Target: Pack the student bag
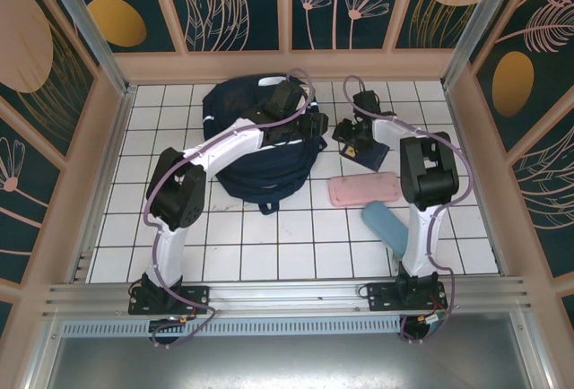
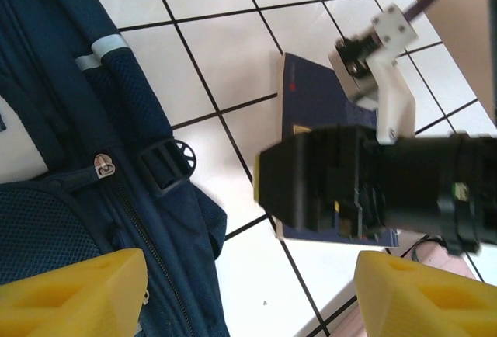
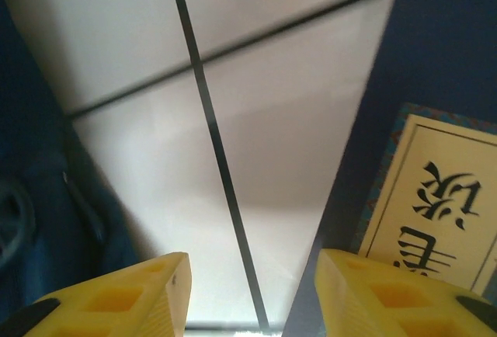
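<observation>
**Both end effectors open beside the student bag**

The student bag [image 1: 269,169] lies on the white tiled surface [image 1: 296,246], left of centre and toward the far wall. The left end effector [image 2: 248,298] hovers at the bag's right edge. Its yellow fingers [image 2: 70,294] are wide apart with nothing between them. Below it are the bag's mesh side, a zip pull and a buckle.

Just right of the bag, a navy booklet [image 1: 378,151] lies flat on the tiles. The right end effector [image 3: 252,298] hangs low over the booklet's left edge. It is partly open, with bare tile and the booklet's edge showing between its fingers. One finger is over tile, the other over the cover with its yellow label.

A pink case [image 1: 363,190] lies nearer than the booklet. A teal item [image 1: 384,221] lies nearer still, beside the right arm.
</observation>
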Motion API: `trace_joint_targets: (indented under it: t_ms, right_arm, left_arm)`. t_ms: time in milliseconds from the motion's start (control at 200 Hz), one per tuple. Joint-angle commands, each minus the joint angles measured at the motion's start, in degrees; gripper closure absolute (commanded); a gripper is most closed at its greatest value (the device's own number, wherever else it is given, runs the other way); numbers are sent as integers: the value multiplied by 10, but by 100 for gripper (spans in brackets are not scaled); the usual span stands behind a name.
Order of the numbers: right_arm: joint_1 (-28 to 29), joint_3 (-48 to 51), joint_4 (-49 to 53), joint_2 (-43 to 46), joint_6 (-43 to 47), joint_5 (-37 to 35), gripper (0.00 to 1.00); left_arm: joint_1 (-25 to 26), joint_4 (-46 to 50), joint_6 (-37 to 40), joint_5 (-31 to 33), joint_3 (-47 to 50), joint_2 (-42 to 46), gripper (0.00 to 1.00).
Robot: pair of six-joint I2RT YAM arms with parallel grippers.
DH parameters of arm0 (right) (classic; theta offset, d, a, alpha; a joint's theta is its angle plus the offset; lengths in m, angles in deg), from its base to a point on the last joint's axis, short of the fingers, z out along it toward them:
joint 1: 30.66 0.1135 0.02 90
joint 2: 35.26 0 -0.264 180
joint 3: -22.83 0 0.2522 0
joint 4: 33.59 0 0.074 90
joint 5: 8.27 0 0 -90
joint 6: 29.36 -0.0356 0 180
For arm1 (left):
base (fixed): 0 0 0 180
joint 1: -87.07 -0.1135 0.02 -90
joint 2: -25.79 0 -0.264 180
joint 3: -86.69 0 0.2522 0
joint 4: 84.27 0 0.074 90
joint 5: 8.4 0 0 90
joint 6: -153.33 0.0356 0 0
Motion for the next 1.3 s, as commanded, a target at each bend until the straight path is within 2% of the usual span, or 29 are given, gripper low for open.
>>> trace_joint_targets:
  t_ms: [0, 120, 255, 380, 475, 656, 741, 1061, 1296]
  right_arm:
    - [10, 49, 36, 27, 6, 60, 53]
    - [4, 46, 37, 81, -3, 16, 52]
    - [-44, 65, 26, 129, -43, -50, 49]
    - [-101, 106, 20, 140, -59, -66, 48]
    - [-124, 122, 22, 133, -53, -69, 49]
    - [-132, 128, 25, 108, -43, -68, 49]
    - [-131, 127, 33, 99, -47, -89, 50]
    - [-127, 121, 16, 70, -7, -18, 57]
    - [-128, 120, 5, 66, 3, 8, 59]
  left_arm:
    - [-2, 5, -17, -21, -23, -21, 29]
    - [-1, -1, -42, -58, -38, -44, 30]
    - [5, -6, -78, -94, -62, -72, 32]
    - [12, -28, -114, -123, -69, -94, 33]
    - [19, -28, -130, -138, -92, -122, 36]
    - [38, -33, -147, -119, -132, -169, 43]
    - [46, -34, -151, -100, -145, -190, 47]
    - [50, -26, -152, -76, -177, -242, 70]
    - [50, -22, -153, -90, -191, -267, 82]
